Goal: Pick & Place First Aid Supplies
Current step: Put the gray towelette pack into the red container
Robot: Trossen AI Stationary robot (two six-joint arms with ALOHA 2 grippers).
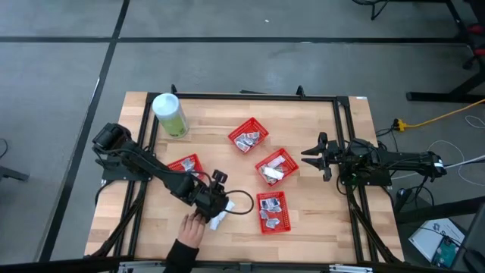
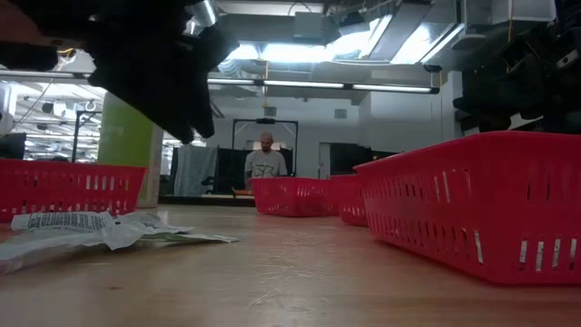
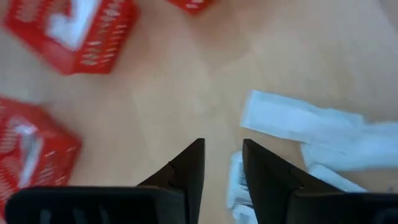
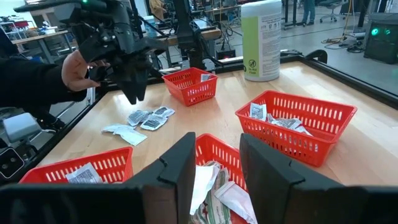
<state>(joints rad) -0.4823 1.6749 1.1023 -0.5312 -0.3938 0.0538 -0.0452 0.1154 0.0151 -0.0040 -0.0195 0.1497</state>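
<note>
The left hand (image 1: 219,203) hangs open over white packets (image 1: 220,220) near the surface's front edge. It holds nothing. The right hand (image 1: 312,156) waits open and empty by the right edge.

A light wooden table (image 1: 318,227) with a black metal frame carries four red plastic mesh baskets: one (image 1: 249,135) near the middle, a second (image 1: 275,166) just beside it toward the front, a third (image 1: 273,211) nearer the front edge, and a fourth (image 1: 184,164) well off to the left. A tall pale-green cylindrical canister with a white lid (image 1: 170,114) stands upright behind that fourth basket, near the table's back left corner. Grey floor (image 1: 61,68) surrounds the table.
</note>
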